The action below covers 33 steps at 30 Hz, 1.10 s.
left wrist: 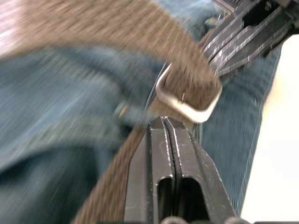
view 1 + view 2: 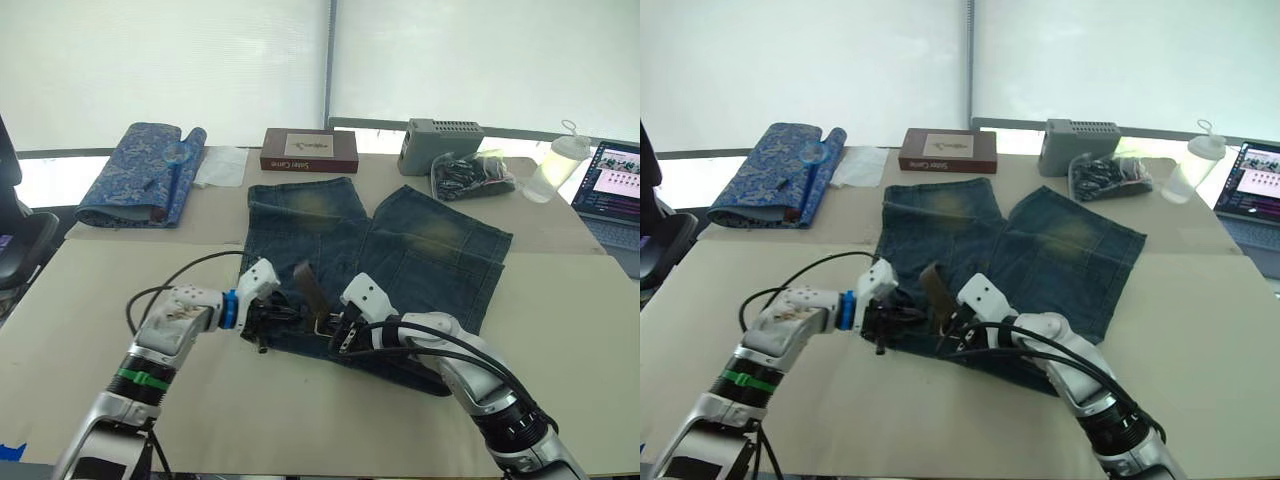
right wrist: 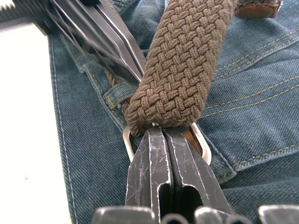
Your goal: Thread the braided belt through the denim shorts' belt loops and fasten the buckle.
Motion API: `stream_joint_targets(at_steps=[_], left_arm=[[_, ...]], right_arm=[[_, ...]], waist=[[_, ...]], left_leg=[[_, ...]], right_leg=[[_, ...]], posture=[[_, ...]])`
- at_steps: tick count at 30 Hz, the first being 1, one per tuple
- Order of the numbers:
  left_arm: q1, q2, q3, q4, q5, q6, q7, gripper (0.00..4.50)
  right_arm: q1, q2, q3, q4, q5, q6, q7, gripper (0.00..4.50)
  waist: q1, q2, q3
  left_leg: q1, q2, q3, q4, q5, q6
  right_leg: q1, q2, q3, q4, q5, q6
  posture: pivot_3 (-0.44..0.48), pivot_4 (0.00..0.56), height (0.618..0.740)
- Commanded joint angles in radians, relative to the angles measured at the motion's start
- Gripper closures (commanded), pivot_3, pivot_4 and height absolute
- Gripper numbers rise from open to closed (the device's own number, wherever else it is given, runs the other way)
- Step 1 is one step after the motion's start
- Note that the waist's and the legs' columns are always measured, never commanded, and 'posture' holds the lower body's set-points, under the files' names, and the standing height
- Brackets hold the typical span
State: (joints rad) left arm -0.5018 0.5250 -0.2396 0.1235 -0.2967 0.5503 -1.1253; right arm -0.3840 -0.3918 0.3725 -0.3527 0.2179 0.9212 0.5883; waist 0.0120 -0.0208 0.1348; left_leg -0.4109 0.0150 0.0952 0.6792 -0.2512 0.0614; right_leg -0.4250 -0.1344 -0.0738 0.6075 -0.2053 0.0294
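Right gripper (image 3: 163, 135) has its two black fingers pressed flat together at the buckle (image 3: 202, 145), the tips pushed against the silver frame just under the braided belt's (image 3: 180, 60) free end; whether metal is pinched between them I cannot tell. From those tips the belt's long axis runs off toward 12 o'clock, bending slightly to 1 o'clock, and rises off the cloth. In the left eye view the same strap end stands up as a short dark tab at the waistband of the denim shorts (image 2: 420, 240), between the two grippers.

Left gripper (image 1: 169, 128) comes in from 9 o'clock in that view, fingers likewise closed with no gap, tips against the strap just short of the buckle. A belt loop (image 3: 120, 92) lies at 10 o'clock from the right fingertips, touching the belt's edge.

By my judgement the right gripper is nearer the frame, so feeding the end into the buckle falls to it.
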Motion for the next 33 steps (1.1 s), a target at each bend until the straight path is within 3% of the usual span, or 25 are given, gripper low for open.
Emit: stream_joint_targets(at_steps=[1, 23, 33], left_arm=[[-0.029, -0.033, -0.016, -0.008, 0.007, -0.008, 0.008, 4.45], [-0.031, -0.023, 0.011, -0.063, -0.081, 0.111, -0.055, 4.45], [-0.005, -0.065, -0.072, -0.053, 0.01, 0.062, 0.013, 4.45]], right_arm=[[0.034, -0.022, 0.03, 0.059, -0.018, 0.038, -0.007, 4.5], [0.044, -0.026, 0.026, 0.045, -0.02, 0.049, -0.018, 4.5], [0.044, -0.039, 0.022, 0.015, -0.012, 0.07, -0.015, 4.5]], waist=[[0.0, 0.0, 0.0], [0.0, 0.0, 0.0], [0.003, 0.0, 0.0]], left_leg=[[0.0, 0.0, 0.0, 0.0, 0.0, 0.0], [-0.002, 0.0, -0.001, 0.0, 0.002, 0.004], [-0.002, 0.0, -0.001, 0.0, 0.002, 0.004]], right_leg=[[0.0, 0.0, 0.0, 0.0, 0.0, 0.0], [0.0, 0.002, 0.0, -0.001, -0.001, 0.001], [0.0, 0.002, 0.0, -0.001, -0.001, 0.001]], posture=[[0.0, 0.15, 0.74], [0.0, 0.15, 0.74], [0.0, 0.15, 0.74]])
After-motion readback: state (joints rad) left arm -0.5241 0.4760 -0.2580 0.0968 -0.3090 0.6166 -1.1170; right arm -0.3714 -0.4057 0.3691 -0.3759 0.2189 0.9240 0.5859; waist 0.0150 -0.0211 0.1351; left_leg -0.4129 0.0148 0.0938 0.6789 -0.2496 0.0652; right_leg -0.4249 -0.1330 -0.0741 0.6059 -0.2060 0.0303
